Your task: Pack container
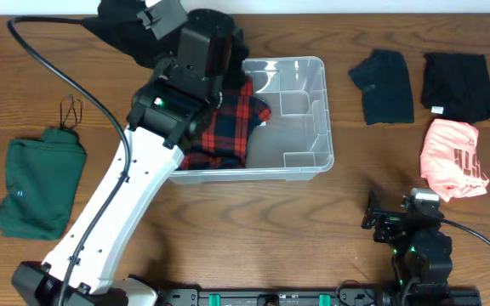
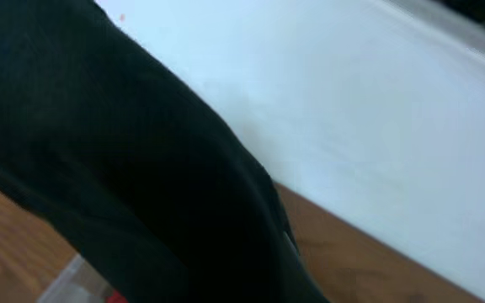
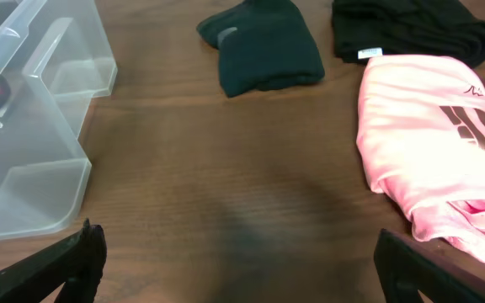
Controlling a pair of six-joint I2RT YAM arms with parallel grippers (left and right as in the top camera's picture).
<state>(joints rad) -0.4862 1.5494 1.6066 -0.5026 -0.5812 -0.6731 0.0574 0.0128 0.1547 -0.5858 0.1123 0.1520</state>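
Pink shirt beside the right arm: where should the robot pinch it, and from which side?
Probably the rumpled near edge of the pink shirt, from above with the open right gripper, which is closest. It lies flat and folded on the table, so only that thicker, bunched edge offers loose cloth to close on.

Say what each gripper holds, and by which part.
Left gripper apparently holds a black garment; the hold point is hidden. Right gripper is open, empty.

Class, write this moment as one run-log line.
left pincer: holds black garment | right pincer: open | container: plaid garment inside
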